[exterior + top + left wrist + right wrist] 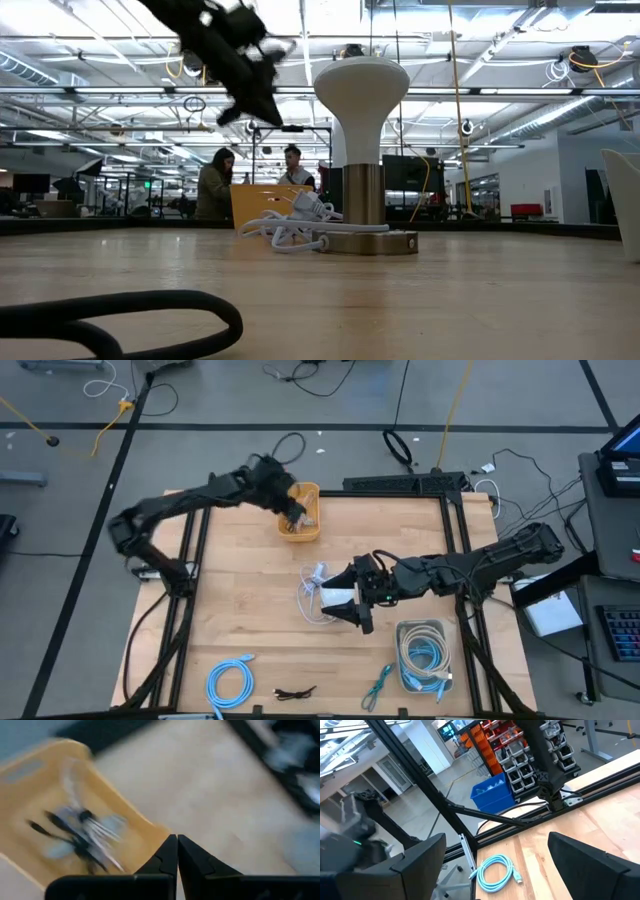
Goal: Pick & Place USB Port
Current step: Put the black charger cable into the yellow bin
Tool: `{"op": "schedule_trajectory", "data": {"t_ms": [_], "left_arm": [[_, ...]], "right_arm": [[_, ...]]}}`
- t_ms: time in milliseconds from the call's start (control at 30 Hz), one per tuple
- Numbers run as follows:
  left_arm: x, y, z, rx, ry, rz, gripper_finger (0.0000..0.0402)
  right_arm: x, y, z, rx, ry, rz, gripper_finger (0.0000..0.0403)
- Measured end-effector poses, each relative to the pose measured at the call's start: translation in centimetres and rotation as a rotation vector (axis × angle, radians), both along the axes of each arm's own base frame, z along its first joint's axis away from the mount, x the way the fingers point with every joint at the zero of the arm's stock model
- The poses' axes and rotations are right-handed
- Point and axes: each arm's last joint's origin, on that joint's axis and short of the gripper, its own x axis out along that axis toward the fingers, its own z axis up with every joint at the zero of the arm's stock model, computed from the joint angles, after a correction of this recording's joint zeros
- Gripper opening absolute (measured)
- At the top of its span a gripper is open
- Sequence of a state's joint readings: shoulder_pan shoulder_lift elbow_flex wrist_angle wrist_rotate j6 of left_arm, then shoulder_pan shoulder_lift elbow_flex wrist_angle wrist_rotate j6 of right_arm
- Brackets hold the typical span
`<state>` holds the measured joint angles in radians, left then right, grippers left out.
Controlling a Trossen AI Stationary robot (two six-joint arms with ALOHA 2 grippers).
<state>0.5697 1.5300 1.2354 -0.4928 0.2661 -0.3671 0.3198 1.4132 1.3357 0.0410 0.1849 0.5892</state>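
High view shows you the left end effector (293, 512) hanging over the yellow bin (301, 513) near the far edge of the table (250, 610). Your left wrist view has its two dark fingers (167, 857) pressed together with nothing between them, and the yellow bin (60, 815) just beyond their tips, holding a blurred jumble of dark and silvery pieces that you cannot identify.

You will find the right end effector (362, 603) near the middle of the table, held well above a white USB hub with its white cable (318, 592) coiled loosely around it. In the right wrist view its fingers (420, 860) stand wide apart and hold nothing; past them you see a light blue coiled cable (496, 870) on the wood.

Low view gives you the white hub and cable (295, 225) resting on the table against the base of a white-topped metal stand (362, 150), with one dark arm overhead and two people in the room behind.

Along the near side, you have a light blue cable coil (230, 680), a small black cable (295, 692), a teal cable (378, 686), and a clear bin of coiled cables (425, 653).
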Motion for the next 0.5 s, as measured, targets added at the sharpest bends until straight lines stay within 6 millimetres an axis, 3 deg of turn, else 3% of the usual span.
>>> {"op": "schedule_trajectory", "data": {"t_ms": [100,267,367,500], "left_arm": [[-2.0,-4.1,3.0,-0.051,-0.032,-0.203,0.0015],[-5.2,-13.5,6.5,0.001,-0.010,-0.461,0.0004],[-6.3,-18.1,7.4,-0.002,-0.006,-0.485,0.0009],[-7.0,-23.7,7.1,-0.012,0.019,-0.504,0.0003]], "right_arm": [[0.0,-0.2,-0.2,-0.008,0.016,-0.004,0.0343],[-0.1,-0.7,-1.6,-0.067,0.164,-0.010,0.0343],[-0.5,-1.3,-2.9,-0.092,0.304,-0.028,0.0343],[-0.7,-2.1,-4.3,-0.091,0.405,-0.058,0.0343]]}}
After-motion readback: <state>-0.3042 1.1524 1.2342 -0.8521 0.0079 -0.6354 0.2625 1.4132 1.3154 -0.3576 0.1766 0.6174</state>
